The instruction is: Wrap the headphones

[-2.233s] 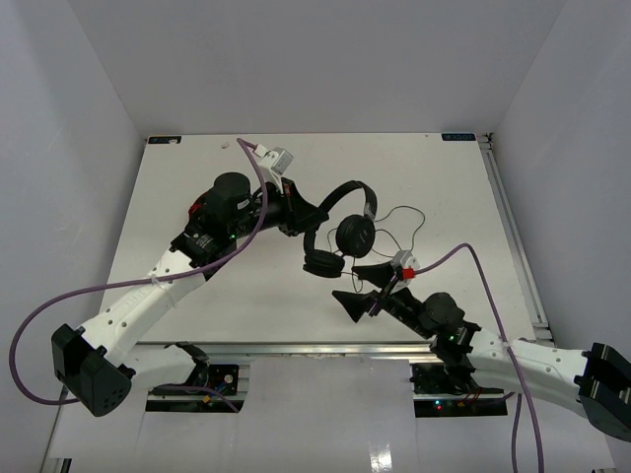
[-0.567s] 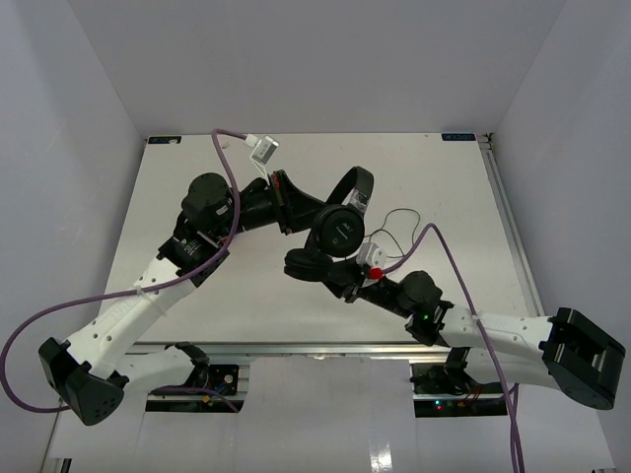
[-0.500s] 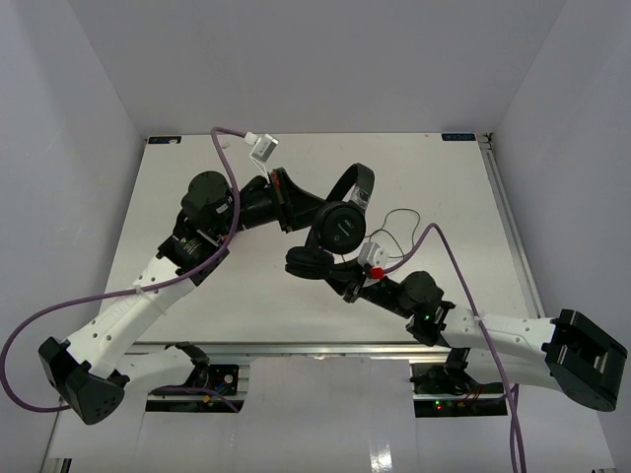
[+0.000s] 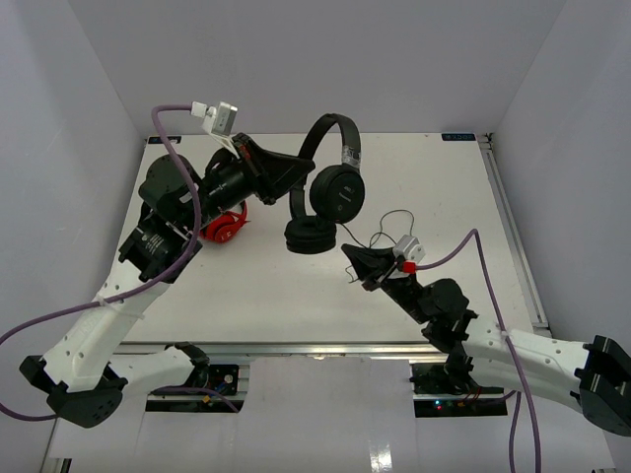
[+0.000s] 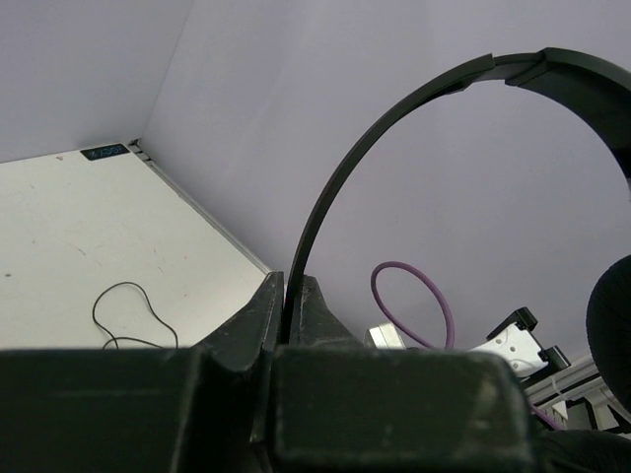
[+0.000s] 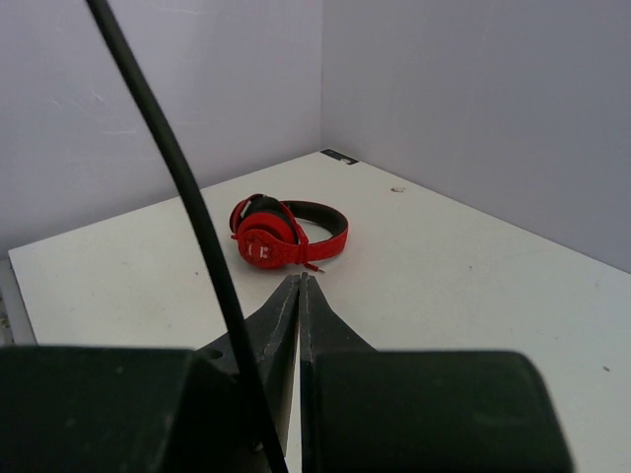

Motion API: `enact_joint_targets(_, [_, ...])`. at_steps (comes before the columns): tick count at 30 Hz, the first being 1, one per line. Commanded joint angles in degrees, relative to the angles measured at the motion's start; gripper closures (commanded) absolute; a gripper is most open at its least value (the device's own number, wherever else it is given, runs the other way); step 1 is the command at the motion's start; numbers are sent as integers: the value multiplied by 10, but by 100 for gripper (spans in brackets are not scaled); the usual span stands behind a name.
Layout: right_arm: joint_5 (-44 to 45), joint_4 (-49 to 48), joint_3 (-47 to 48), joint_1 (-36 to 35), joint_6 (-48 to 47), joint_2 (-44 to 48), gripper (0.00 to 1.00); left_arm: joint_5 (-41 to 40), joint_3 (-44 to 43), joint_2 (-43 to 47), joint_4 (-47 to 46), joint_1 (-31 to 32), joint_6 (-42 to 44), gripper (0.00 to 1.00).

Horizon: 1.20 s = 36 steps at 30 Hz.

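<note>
The black headphones hang in the air over the back middle of the table. My left gripper is shut on their thin headband, which rises from between the jaws in the left wrist view. One earcup faces the camera and the other hangs below it. My right gripper is shut, below and right of the earcups. In the right wrist view the dark cable runs across the left finger, close to the lens. Nothing shows between the fingertips.
Red-and-black headphones lie on the white table under the left arm; they also show ahead of my right gripper. A loop of thin cable rests on the table. A metal rail lines the right edge.
The left arm has lifted the black headphones up and toward the back, uncovering the red pair. The right gripper has shut and drawn away from the earcups.
</note>
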<state>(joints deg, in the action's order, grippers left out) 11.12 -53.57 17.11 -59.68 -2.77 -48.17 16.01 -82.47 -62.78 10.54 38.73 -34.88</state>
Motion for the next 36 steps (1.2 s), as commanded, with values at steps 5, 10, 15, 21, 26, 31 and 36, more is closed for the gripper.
enact_joint_targets(5, [69, 3, 19, 7, -42, 12, 92, 116, 35, 28, 14, 0, 7, 100])
enact_joint_targets(10, [76, 65, 83, 34, -74, 5, 92, 220, 107, 46, 41, 0, 48, 100])
enact_joint_targets(15, [116, 202, 193, 53, -110, 10, 92, 156, 182, 94, 107, 0, 170, 100])
enact_joint_targets(21, [155, 326, 274, 54, -113, 1, 92, 137, 237, 75, 125, 1, 232, 100])
enact_joint_targets(26, [166, 405, 327, 54, -110, -18, 92, 22, 236, 34, 153, 1, 266, 100])
enact_joint_targets(31, [182, 473, 368, 54, -94, -41, 92, -125, 216, 40, 154, 0, 256, 100])
enact_joint_targets(36, [225, 478, 394, 55, -99, -40, 92, -182, 228, 54, 150, 1, 238, 100])
